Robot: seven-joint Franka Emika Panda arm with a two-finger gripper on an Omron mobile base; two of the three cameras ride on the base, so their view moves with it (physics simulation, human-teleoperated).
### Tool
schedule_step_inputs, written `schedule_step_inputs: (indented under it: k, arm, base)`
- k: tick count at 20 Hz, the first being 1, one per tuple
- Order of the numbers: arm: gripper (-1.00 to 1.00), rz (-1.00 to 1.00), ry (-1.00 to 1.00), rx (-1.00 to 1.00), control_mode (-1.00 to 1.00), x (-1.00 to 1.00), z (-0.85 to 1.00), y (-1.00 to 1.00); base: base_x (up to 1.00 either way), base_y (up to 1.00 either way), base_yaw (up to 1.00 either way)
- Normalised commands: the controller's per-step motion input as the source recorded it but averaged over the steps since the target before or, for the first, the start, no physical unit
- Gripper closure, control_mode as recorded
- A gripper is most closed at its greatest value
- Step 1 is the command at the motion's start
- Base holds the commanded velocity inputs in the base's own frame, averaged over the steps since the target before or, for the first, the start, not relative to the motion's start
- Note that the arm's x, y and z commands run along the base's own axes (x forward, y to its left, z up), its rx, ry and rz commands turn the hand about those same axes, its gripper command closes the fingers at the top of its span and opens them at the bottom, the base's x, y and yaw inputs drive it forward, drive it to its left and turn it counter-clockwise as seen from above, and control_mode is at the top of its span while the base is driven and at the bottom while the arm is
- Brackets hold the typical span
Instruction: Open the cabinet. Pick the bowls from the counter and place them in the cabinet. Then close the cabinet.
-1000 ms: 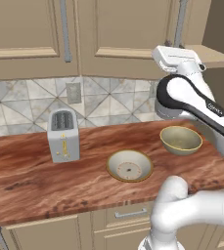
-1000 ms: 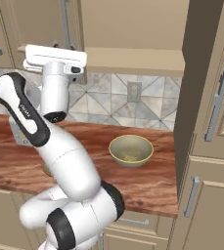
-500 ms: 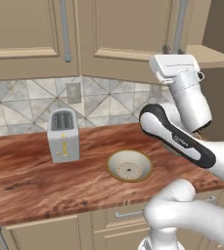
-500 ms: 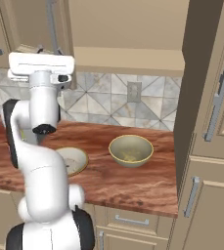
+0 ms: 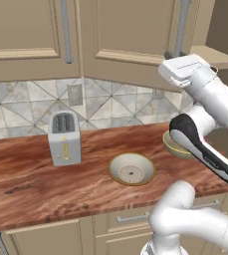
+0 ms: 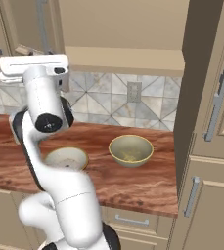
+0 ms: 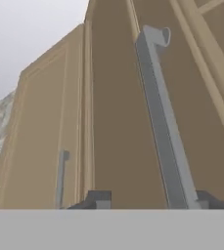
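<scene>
The cabinet's right door (image 5: 130,30) stands swung partly out, and the beige shelf (image 6: 123,56) shows behind it. My gripper (image 5: 171,56) is at the lower end of that door's grey bar handle (image 7: 157,112). In the hand view the gripper (image 7: 152,199) is open, with the handle between the fingertips and close to the right one. The left door (image 5: 26,25) is shut. On the counter (image 5: 36,184) the wide shallow bowl (image 5: 132,169) lies in the middle. The deep bowl (image 6: 130,149) sits to its right, half hidden by my arm in the left base view.
A silver toaster (image 5: 64,137) stands on the counter's left part, below a wall outlet (image 5: 74,94). A tall dark-sided cabinet (image 6: 201,73) closes off the counter's right end. Drawer fronts (image 5: 130,217) run under the counter.
The arm's elbow has swung down and around while the hand stayed at the handle. The fingers have widened a little. The deep bowl went behind the arm and now peeks out.
</scene>
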Motion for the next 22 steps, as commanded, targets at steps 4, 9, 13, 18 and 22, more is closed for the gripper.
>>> schedule_step_inputs:
  k: [4,9,13,18,22]
  arm:
    - [1.00,0.25,0.36,-0.55,-1.00,-1.00,0.72,1.00]
    - [1.00,0.25,0.29,-0.54,-1.00,-1.00,0.44,1.00]
    - [1.00,0.22,0.25,-0.53,-1.00,-1.00,0.35,1.00]
    - [1.00,0.20,0.10,-0.53,-1.00,-1.00,0.08,1.00]
    - [-1.00,0.19,-0.05,-0.50,-1.00,-0.91,-0.25,1.00]
  base:
    - [0.00,0.00,0.00]
    - [0.00,0.00,0.00]
    - [0.00,0.00,0.00]
    - [0.00,0.00,0.00]
    - [0.00,0.00,0.00]
